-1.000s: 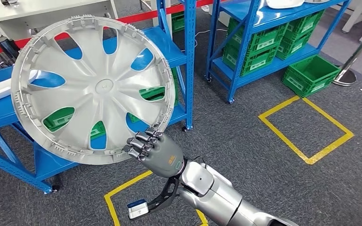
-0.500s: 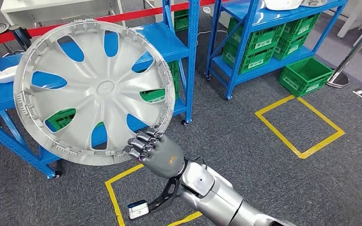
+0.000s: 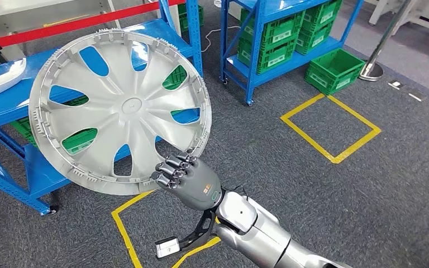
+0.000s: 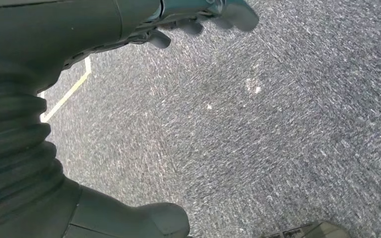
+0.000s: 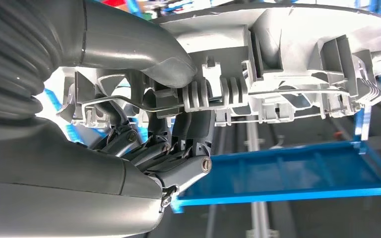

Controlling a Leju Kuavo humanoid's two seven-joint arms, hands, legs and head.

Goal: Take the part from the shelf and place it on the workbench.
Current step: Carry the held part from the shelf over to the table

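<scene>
- We hold the part (image 3: 120, 111), a big silver wheel cover, in our right hand (image 3: 187, 178); the fingers (image 3: 173, 167) are closed on its rim at the lower edge, and the thumb presses from the other side, as the right wrist view shows (image 5: 144, 54).
- The grip is on the rim, we think, because the rim is the only thin place that a hand can close around; the face is too wide and smooth.
- The part is in the air, in front of the blue shelf (image 3: 11, 106), not resting on it. It is tilted, with its face toward our head camera, so it hides much of the shelf behind.
- Because we hold it at one edge only, the weight hangs far from the fingers; it may turn or slip in the grip if we move fast.
- Our left hand (image 4: 198, 15) hangs down over the grey carpet (image 4: 258, 129). It seems to hold nothing, and its fingers stand open.
- Green crates (image 3: 279, 39) stand in a second shelf (image 3: 246, 61), and yellow tape squares (image 3: 329, 125) mark the floor.
- We see no workbench here, so in our judgement the taking is done and the carrying and placing are left.
</scene>
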